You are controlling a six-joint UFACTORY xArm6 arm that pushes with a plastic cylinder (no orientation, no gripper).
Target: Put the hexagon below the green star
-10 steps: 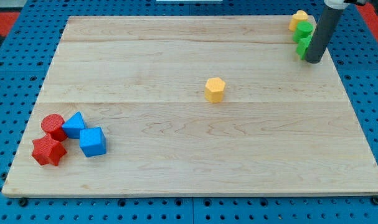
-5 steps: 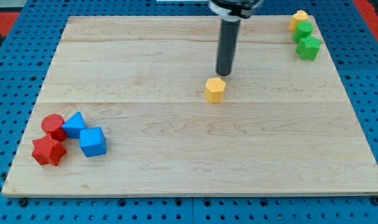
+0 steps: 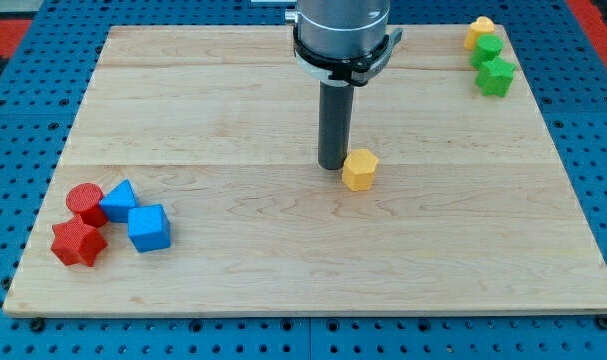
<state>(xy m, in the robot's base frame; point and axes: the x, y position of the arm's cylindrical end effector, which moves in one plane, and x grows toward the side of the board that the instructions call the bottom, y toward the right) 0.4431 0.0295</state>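
The yellow hexagon (image 3: 359,170) lies near the middle of the wooden board. My tip (image 3: 332,164) stands right at its left side, touching or nearly touching it. The green star (image 3: 497,77) sits at the board's top right corner, far to the upper right of the hexagon. A green cylinder-like block (image 3: 487,50) is just above the star, and another yellow block (image 3: 479,31) is above that.
At the board's lower left stands a cluster: a red cylinder (image 3: 84,202), a red star-like block (image 3: 78,243), a blue triangular block (image 3: 119,201) and a blue cube (image 3: 148,228). The board (image 3: 283,260) lies on a blue pegboard.
My tip moved from the top right corner to the board's middle and then down to the hexagon's left. The hexagon has shifted a little to the right and down.
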